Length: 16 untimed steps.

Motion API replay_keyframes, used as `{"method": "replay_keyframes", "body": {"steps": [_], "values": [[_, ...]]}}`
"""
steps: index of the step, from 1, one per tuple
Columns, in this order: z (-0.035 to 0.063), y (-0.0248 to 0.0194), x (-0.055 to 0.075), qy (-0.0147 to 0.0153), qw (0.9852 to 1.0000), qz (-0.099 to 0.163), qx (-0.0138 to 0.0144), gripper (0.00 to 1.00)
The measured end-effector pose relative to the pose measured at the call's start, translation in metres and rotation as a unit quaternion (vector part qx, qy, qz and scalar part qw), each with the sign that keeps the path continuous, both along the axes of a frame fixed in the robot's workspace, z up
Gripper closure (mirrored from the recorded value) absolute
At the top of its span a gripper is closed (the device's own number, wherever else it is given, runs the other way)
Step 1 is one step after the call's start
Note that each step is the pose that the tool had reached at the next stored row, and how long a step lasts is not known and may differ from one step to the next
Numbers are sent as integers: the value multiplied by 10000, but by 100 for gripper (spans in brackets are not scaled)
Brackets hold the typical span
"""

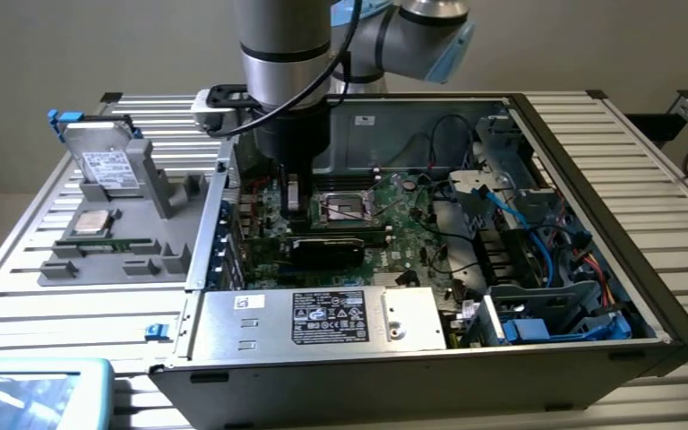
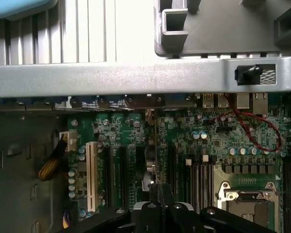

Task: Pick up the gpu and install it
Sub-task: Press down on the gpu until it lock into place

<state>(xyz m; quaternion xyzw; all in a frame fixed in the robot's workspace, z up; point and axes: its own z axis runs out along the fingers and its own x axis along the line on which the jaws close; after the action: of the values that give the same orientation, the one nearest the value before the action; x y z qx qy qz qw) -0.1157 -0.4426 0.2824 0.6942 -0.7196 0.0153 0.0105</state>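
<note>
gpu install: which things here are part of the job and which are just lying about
In the job:
- gpu, standing on edge in the motherboard
- gripper, shut on nothing
- computer case

Lying about:
- hard drive in the grey fixture
- memory stick
- blue-framed tablet

Exterior view: high, angled down on the open PC case (image 1: 583, 179). Wrist view: close, straight down; both share the motherboard (image 1: 404, 224).
</note>
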Motion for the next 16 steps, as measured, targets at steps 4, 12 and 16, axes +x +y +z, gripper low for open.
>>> {"method": "replay_keyframes", "body": {"steps": [4,12,16], "values": [[-9,-3,128,0,10000,-1,1,88],[-126,-47,149,1,9999,-52,111,88],[-175,-49,150,4,9999,-92,106,88]]}}
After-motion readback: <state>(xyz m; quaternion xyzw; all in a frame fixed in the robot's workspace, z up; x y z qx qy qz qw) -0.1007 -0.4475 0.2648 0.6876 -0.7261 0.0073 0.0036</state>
